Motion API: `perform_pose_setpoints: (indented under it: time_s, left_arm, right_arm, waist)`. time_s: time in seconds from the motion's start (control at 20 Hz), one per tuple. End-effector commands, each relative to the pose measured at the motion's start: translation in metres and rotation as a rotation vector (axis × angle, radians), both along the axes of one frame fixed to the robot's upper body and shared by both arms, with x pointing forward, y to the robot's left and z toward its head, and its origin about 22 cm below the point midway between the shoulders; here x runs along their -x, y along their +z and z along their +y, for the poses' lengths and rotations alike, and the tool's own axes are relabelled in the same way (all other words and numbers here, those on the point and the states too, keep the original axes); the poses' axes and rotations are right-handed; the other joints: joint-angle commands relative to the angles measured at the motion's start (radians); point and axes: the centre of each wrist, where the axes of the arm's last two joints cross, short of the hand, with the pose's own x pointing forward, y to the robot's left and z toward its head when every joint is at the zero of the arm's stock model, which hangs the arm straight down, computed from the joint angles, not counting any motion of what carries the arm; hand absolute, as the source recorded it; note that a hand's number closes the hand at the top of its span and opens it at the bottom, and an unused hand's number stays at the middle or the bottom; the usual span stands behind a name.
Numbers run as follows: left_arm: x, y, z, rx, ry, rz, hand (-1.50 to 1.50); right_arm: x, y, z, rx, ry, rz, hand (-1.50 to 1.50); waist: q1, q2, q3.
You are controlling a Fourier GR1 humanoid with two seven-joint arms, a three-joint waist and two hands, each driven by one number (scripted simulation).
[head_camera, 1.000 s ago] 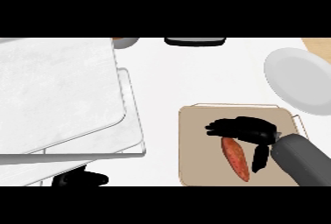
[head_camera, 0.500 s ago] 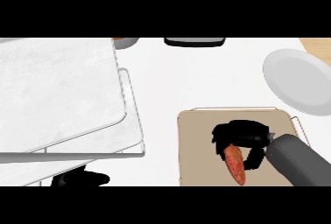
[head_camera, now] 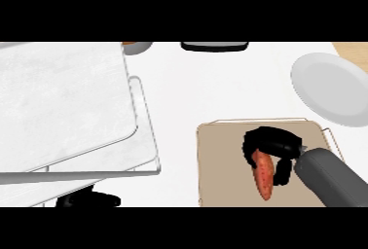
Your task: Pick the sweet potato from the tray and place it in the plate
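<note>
Sweet potato (head_camera: 264, 179) | on tray (head_camera: 218, 165) | upper end under right hand (head_camera: 275, 145) | fingers and thumb curled round it

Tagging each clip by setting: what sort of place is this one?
Most likely a kitchen: a white counter seen from above, a tray with a sweet potato on it, and a plate further back on the right.
</note>
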Motion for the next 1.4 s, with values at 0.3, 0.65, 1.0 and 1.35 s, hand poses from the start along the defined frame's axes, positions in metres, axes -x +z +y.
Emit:
perform_pose_setpoints:
  time_s: [0.3,0.65,1.0,1.35]
  left_arm:
    - [-0.037,0.029,0.022,-0.026,0.122,-0.117,0.00]
    - [-0.043,0.038,0.028,-0.015,0.147,-0.111,0.00]
    - [-0.056,0.040,0.028,-0.002,0.128,-0.123,0.00]
    - [-0.063,0.056,0.025,0.019,0.124,-0.121,0.00]
  right_arm:
    - [-0.061,0.048,-0.001,-0.001,-0.913,-0.256,1.50]
    - [-0.081,0.099,-0.002,-0.161,-1.223,-0.673,1.50]
    - [-0.085,0.110,-0.021,-0.219,-1.474,-0.652,1.50]
    - [-0.077,0.116,-0.091,-0.258,-1.611,-0.641,1.50]
  waist:
    - [-0.005,0.003,0.014]
    - [-0.023,-0.002,0.014]
    - [-0.016,0.003,0.014]
    - [-0.009,0.011,0.017]
